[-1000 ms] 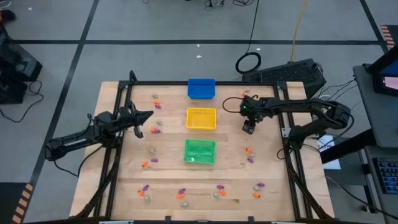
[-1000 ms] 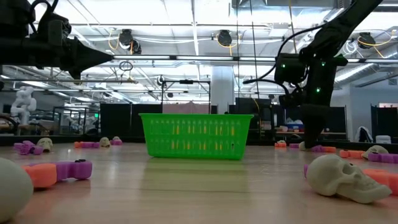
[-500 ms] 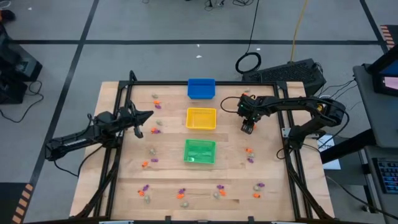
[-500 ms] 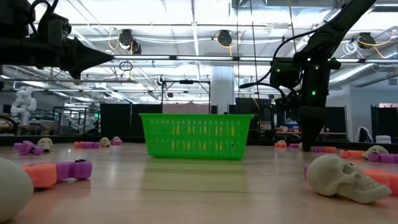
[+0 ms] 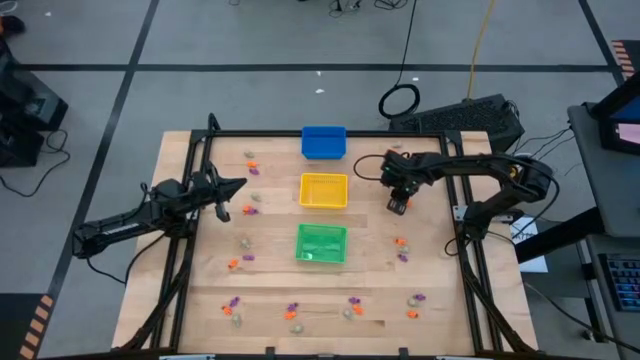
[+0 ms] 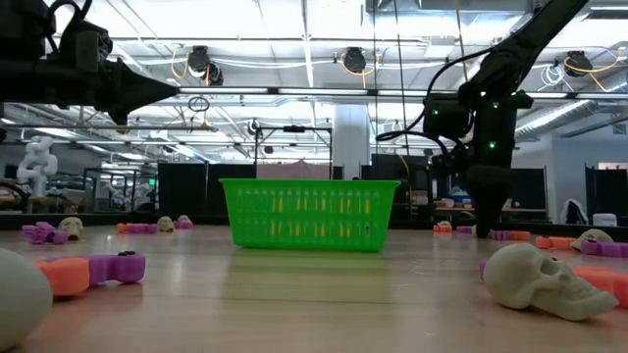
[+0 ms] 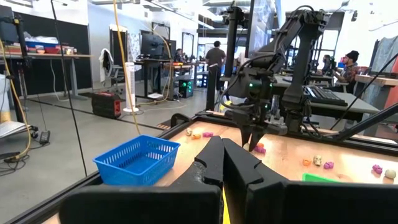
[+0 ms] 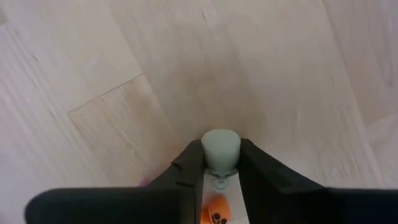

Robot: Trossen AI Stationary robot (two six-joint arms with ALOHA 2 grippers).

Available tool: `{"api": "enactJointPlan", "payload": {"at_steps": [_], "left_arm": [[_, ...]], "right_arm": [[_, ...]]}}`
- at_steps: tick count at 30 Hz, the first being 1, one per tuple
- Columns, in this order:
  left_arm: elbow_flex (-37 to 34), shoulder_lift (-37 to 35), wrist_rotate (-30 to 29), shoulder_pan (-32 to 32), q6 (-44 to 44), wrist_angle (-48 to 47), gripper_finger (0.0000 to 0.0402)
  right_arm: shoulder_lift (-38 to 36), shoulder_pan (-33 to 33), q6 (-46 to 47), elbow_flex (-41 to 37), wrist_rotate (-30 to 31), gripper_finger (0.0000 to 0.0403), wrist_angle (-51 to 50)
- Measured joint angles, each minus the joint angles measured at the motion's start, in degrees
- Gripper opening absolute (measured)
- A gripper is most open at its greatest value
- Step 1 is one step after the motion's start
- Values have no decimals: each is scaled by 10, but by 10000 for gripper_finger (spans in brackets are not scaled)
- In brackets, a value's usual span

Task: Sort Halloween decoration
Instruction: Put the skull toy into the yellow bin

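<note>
A: Where do we stand with the right gripper (image 5: 398,206)?
B: We have it pointing down over the table (image 5: 440,290), just right of the yellow bin (image 5: 324,190). Its 2 fingers (image 8: 186,163) are clenched on a pale skull trinket (image 8: 221,149), held above bare wood.

A: And our left gripper (image 5: 240,184)?
B: It waits above the table's left side, fingers pressed together, empty.

A: The other trinkets?
B: We see orange, purple and pale ones scattered around the 3 bins: the blue bin (image 5: 323,141) at the far edge, the green bin (image 5: 321,243) nearest. A pale skull (image 6: 540,278) lies close in the low view.
</note>
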Motion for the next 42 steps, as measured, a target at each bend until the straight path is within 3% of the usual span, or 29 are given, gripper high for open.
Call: {"api": "enactJointPlan", "payload": {"at_steps": [15, 24, 42], "left_arm": [[0, 0, 0, 0, 0, 0, 0], [0, 0, 0, 0, 0, 0, 0], [0, 0, -1, 0, 0, 0, 0]], "right_arm": [[0, 49, 18, 137, -27, 62, -86], [8, 117, 34, 259, -27, 62, -41], [309, 136, -16, 504, -29, 63, -99]]}}
